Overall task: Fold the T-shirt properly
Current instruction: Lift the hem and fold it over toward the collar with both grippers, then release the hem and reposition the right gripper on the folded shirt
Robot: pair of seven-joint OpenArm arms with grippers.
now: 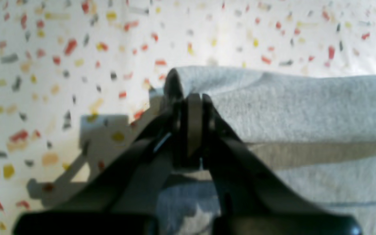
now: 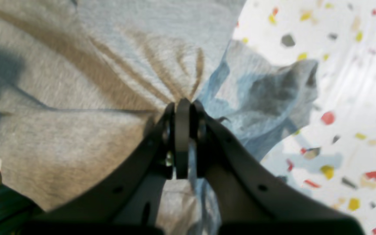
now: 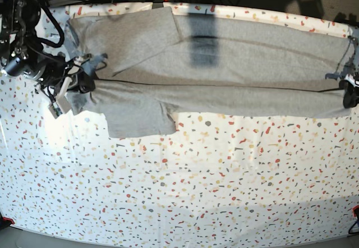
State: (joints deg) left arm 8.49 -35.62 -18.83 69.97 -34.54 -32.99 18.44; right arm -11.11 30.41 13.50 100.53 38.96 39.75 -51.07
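Observation:
The light grey T-shirt (image 3: 224, 63) lies stretched sideways across the far part of the table, its long edge doubled over along a crease, with one sleeve (image 3: 140, 119) hanging toward the front. At the base view's left end my right gripper (image 3: 87, 82) is shut on the cloth. In the right wrist view its closed fingers (image 2: 183, 104) pinch a bunch of radiating wrinkles in the T-shirt (image 2: 77, 98). My left gripper (image 3: 349, 85) holds the opposite end. Seen from the left wrist, its jaws (image 1: 193, 98) are shut on a rolled edge of the T-shirt (image 1: 289, 107).
A white tablecloth (image 3: 196, 186) speckled with red, yellow and grey covers the table. Black cables and the arm's body (image 3: 22, 29) crowd the far left corner. The table's far edge (image 3: 252, 8) runs just behind the shirt.

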